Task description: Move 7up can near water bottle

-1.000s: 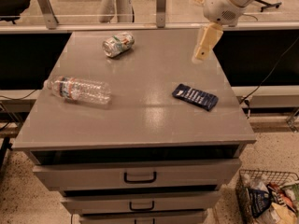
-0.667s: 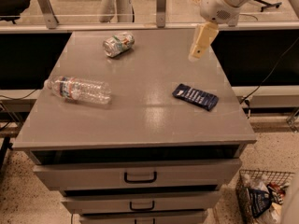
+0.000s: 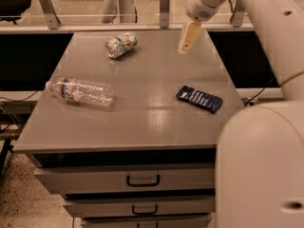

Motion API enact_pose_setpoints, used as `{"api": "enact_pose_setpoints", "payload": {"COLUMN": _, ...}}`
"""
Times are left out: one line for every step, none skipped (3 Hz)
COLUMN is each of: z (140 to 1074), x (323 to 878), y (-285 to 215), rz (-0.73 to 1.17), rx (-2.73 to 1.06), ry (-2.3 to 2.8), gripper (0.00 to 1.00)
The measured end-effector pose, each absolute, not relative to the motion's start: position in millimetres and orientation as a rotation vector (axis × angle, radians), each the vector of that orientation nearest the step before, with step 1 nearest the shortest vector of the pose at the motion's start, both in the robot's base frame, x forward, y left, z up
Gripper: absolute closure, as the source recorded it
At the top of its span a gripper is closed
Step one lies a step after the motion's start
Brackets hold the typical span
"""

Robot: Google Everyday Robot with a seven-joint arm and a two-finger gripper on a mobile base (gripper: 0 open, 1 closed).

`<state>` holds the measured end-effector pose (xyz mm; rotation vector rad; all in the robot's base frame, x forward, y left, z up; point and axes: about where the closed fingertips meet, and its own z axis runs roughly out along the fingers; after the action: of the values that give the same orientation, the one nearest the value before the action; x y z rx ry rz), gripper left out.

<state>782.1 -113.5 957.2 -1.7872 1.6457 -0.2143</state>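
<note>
The 7up can point(image 3: 120, 45) lies on its side at the back of the grey cabinet top point(image 3: 142, 118), left of centre. The water bottle point(image 3: 80, 91) lies on its side near the left edge, cap pointing left. My gripper point(image 3: 188, 38) hangs above the back right part of the top, well to the right of the can, and holds nothing that I can see. The arm reaches in from the upper right, with its big white body filling the right side of the view.
A flat dark blue packet point(image 3: 199, 99) lies on the right part of the top. Drawers with black handles point(image 3: 142, 180) are below the front edge. Metal rail posts point(image 3: 164, 4) stand behind the cabinet.
My gripper has moved left and back, toward the can's side of the top. The arm's body has come into view on the right. The can, bottle and packet have not moved.
</note>
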Motion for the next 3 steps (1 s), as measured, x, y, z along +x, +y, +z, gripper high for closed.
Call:
{"api": "enact_pose_setpoints", "payload": {"z": 948.1, "x": 820.0, "y": -96.5, "rz": -0.321, "rx": -1.850, "ry": 1.607, "gripper": 0.00}}
{"api": "enact_pose_setpoints", "payload": {"z": 936.8, "x": 849.2, "y": -79.7, "rz": -0.444, "rx": -1.937, "ry": 1.572, "gripper": 0.00}}
{"api": "enact_pose_setpoints", "payload": {"z": 929.5, "x": 869.4, "y": -53.7, "rz": -0.581, "rx": -2.056, "ry": 1.492, "gripper": 0.00}}
